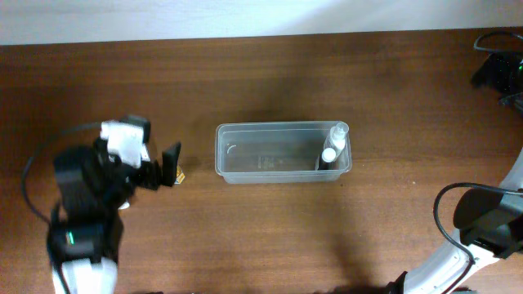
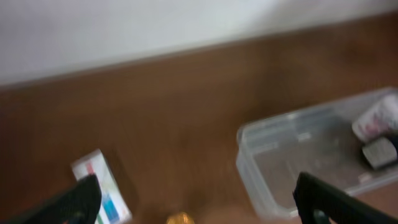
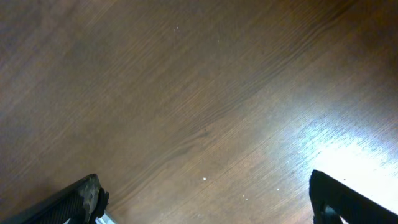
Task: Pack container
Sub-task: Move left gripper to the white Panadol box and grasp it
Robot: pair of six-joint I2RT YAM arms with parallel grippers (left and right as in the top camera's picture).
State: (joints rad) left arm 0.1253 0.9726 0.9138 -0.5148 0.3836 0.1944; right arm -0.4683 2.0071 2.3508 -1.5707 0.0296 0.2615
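The left gripper (image 1: 173, 164) hangs wide open near the left edge of the table (image 1: 368, 237), beside a small box (image 2: 102, 186). The right gripper (image 3: 205, 208) gapes too, over bare wood. The container (image 1: 261, 160) sits mid-table, bottles (image 1: 333, 145) at its right end.

Container (image 1: 282, 152) sits mid-table (image 1: 270, 73), long side running left to right. Two small bottles (image 1: 329, 154) lie inside it, side by side at its right end. Left gripper (image 1: 170, 165) is just left of the container, not touching it. In the left wrist view a small box (image 2: 102, 190) lies on the table by the left finger, a small round item (image 2: 180, 219) lies between the fingers, and the container is ahead to the right. Right arm (image 1: 482, 220) is at the near right corner, well apart from the container. Right gripper (image 3: 204, 183) is over the tabletop. Cables (image 1: 498, 69) are at the far right corner.
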